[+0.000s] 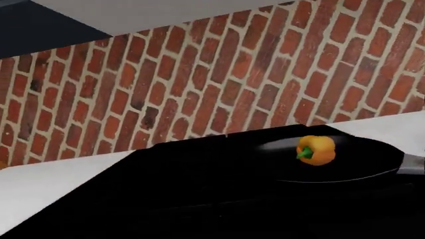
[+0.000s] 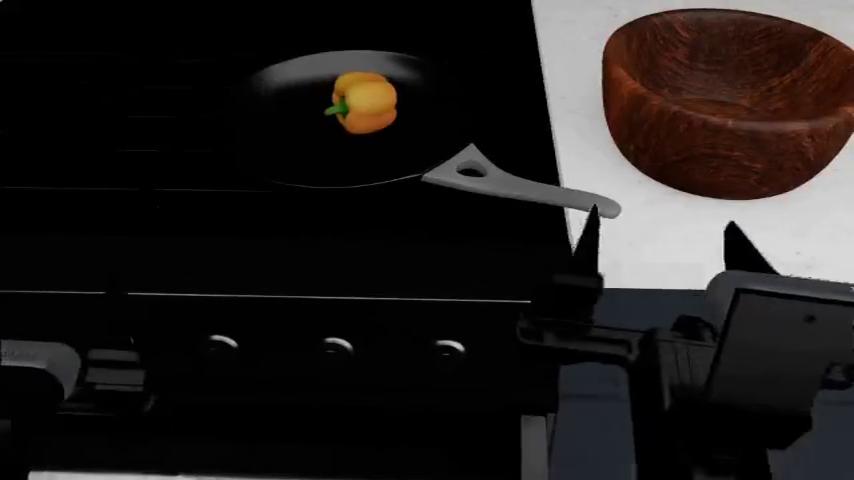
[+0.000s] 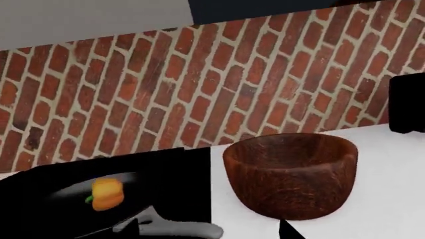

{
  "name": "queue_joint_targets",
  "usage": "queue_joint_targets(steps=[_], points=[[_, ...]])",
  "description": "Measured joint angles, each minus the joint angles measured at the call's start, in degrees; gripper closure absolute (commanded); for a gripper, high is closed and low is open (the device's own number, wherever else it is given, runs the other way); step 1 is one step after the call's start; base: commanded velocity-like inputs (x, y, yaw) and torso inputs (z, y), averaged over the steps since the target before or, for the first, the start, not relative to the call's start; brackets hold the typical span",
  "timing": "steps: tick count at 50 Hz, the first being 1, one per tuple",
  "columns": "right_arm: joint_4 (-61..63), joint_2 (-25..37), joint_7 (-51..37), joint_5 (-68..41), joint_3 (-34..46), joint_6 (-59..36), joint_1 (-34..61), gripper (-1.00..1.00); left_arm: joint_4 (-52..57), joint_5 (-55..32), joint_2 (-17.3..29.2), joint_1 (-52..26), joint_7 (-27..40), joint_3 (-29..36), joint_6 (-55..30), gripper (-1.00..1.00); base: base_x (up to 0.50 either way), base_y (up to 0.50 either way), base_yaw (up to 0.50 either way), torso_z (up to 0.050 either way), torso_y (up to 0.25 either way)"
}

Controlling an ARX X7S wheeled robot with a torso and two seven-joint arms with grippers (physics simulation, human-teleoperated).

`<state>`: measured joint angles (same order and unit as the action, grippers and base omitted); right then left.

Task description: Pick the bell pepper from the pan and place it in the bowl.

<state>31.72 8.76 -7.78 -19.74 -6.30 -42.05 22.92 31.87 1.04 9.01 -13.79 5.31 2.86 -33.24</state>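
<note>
Orange-yellow item: the bell pepper (image 2: 363, 102) lies inside the pan (image 2: 287, 150), toward its far side, green stem pointing to the robot's left; nothing touches it.
Black item: the pan sits on the black stovetop (image 2: 160, 230), well ahead of the right claw and off to its left.
Pan handle: the flat grey handle (image 2: 521, 185), with a hole near its base, runs from the pan rim toward the right claw; its end lies just past the stovetop edge, over the white counter (image 2: 801, 225), near the claw's left fingertip but apart from it.
Wooden item: the bowl (image 2: 731, 100), reddish-brown and dark-grained, stands upright on the counter, ahead of the right claw and slightly to its right, well apart from the pan; nothing can be seen in the part of its inside that shows.
Right claw: the right claw (image 2: 661, 245) is wide, two dark pointed fingertips (image 2: 587, 240) set well apart, holding nothing, near the front of the counter on the near side of the bowl.
Left claw: cannot tell its state; only a dark part of the left arm (image 2: 40, 385) shows at the lower edge of the head view, and the fingers do not appear in the left wrist view.
Left wrist view: pepper (image 1: 316, 149) in the pan (image 1: 359, 169), ahead of that claw.
Right wrist view: bowl (image 3: 290, 172) ahead, pepper (image 3: 107, 194) in the pan (image 3: 59, 199) to the left.
Backdrop: a red brick wall (image 3: 199, 84) rises behind counter and stovetop.
Front panel: three round knobs (image 2: 335, 347) sit below the stovetop, left of the right claw.
</note>
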Motion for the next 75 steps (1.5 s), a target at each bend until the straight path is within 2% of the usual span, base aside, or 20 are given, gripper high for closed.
queue_joint_targets(steps=[6,14,20,28,46,75], points=[[6.4,1.4,-2.8,-5.7,-2.9,-15.3,14.0,-1.0,8.8,1.3,3.1,-12.1,-1.2,1.4,-15.7,-1.0,0.0,0.0,0.0,0.0,0.0],[8.4,2.7,-5.8,-9.2,-3.6,-27.1,29.8,-1.0,13.9,1.7,5.5,-28.2,-3.6,2.8,-32.4,-1.0,0.0,0.0,0.0,0.0,0.0],[7.2,3.3,-7.4,-10.0,-2.7,-31.4,38.2,-1.0,13.4,1.2,6.0,-37.1,-5.1,2.9,-39.5,-1.0,0.0,0.0,0.0,0.0,0.0],[3.3,4.1,-8.5,-9.3,-0.6,-31.9,44.7,-1.0,10.4,0.5,5.9,-44.7,-6.5,2.7,-44.2,-1.0,0.0,0.0,0.0,0.0,0.0],[-0.6,4.7,-8.1,-9.6,1.2,-29.9,48.3,-1.0,7.1,-0.3,5.2,-50.4,-7.2,2.7,-47.6,-1.0,0.3,-0.01,0.0,0.0,0.0],[-3.8,5.1,-7.6,-10.1,1.7,-26.7,47.4,-1.0,5.7,-0.9,4.8,-50.3,-6.9,2.6,-47.1,-1.0,0.42,-0.01,0.0,0.0,0.001]])
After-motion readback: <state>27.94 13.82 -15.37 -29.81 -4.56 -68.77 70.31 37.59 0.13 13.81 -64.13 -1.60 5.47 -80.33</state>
